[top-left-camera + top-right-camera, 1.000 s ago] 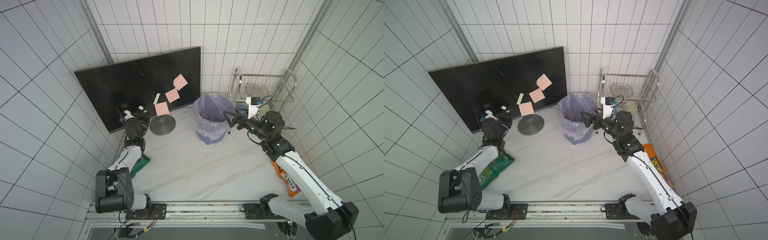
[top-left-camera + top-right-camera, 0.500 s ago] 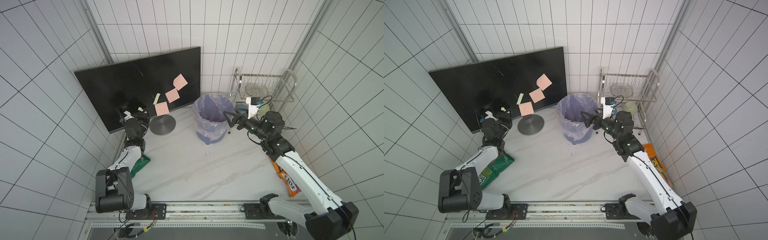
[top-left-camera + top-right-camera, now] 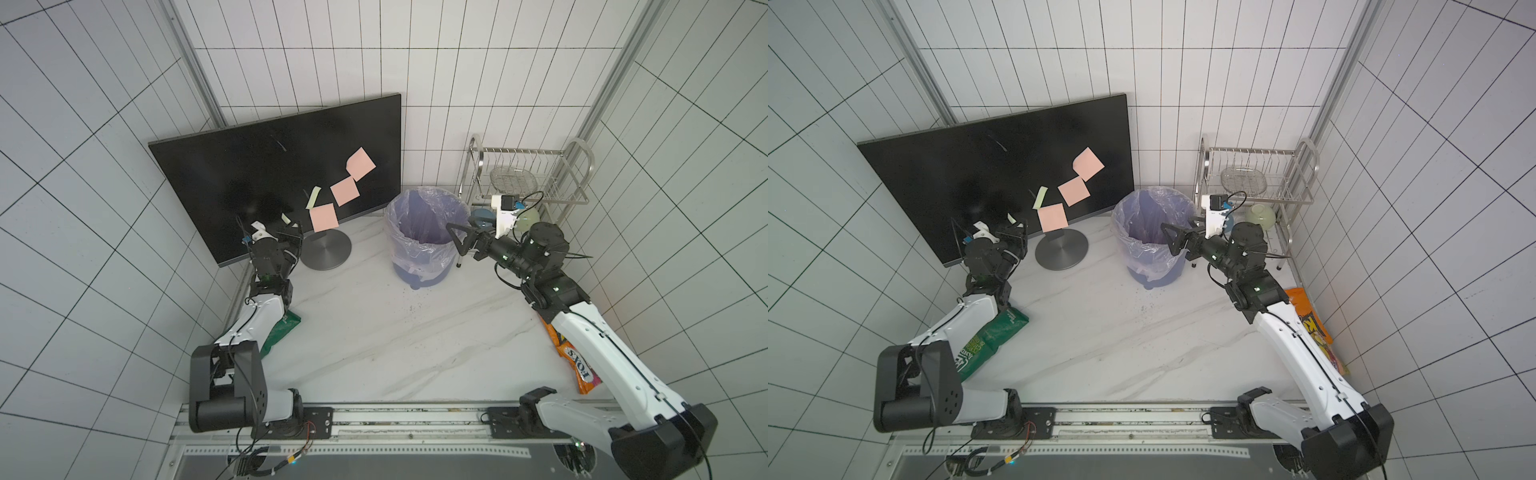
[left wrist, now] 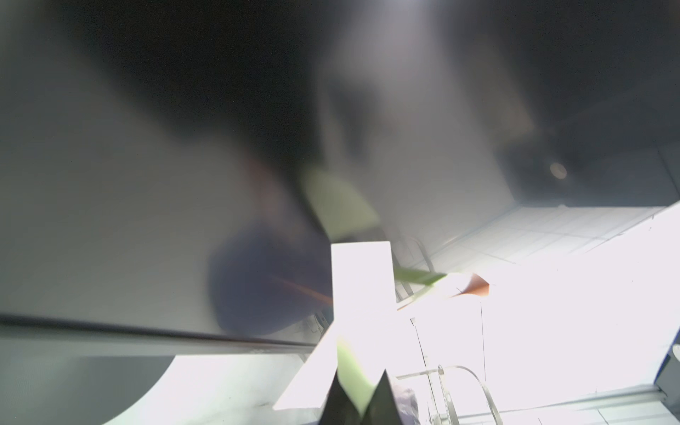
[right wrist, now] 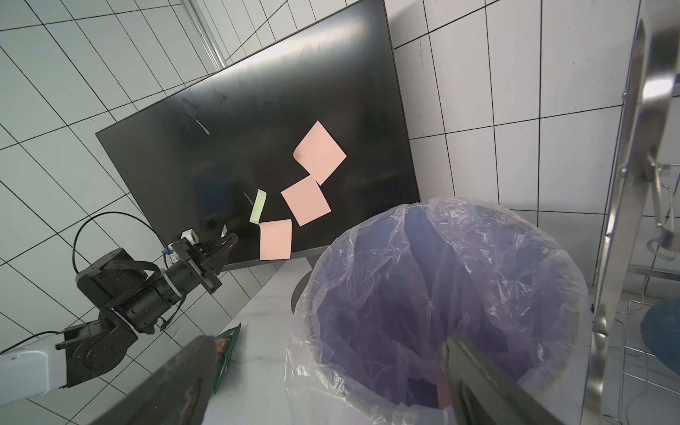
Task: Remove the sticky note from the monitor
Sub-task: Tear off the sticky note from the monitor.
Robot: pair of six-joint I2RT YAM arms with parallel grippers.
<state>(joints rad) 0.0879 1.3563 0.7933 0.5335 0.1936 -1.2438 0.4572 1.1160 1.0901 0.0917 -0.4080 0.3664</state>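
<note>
monitor (image 3: 257,178) stands at the back left on its round grey base (image 3: 326,251), screen angled toward the table, one lower corner close to the left wall. left gripper (image 3: 292,229) is up against the lower strip of the screen, just above the bottom bezel, jaws pressed together on a small pale green sticky note (image 3: 286,217); the left wrist view shows a green strip caught between the two dark fingertips (image 4: 382,399). whether the note's far edge is stuck to the glass, cannot tell. a second green note (image 3: 312,197) sits folded higher on the screen, and three pink notes (image 3: 345,190) run in a diagonal beside it, the lowest hanging past the bottom edge over the base. right gripper (image 3: 455,240) hangs at the near rim of the lined bin (image 3: 415,257), jaws spread wide, nothing between them. dish rack (image 3: 532,174) stands in the back right corner behind that arm. green bag (image 3: 286,328) lies partly under the left forearm, orange bag (image 3: 577,365) along the right edge. marble tabletop (image 3: 395,340) between the two arms is open; room is tight only at the left wall and between base and bin.
</note>
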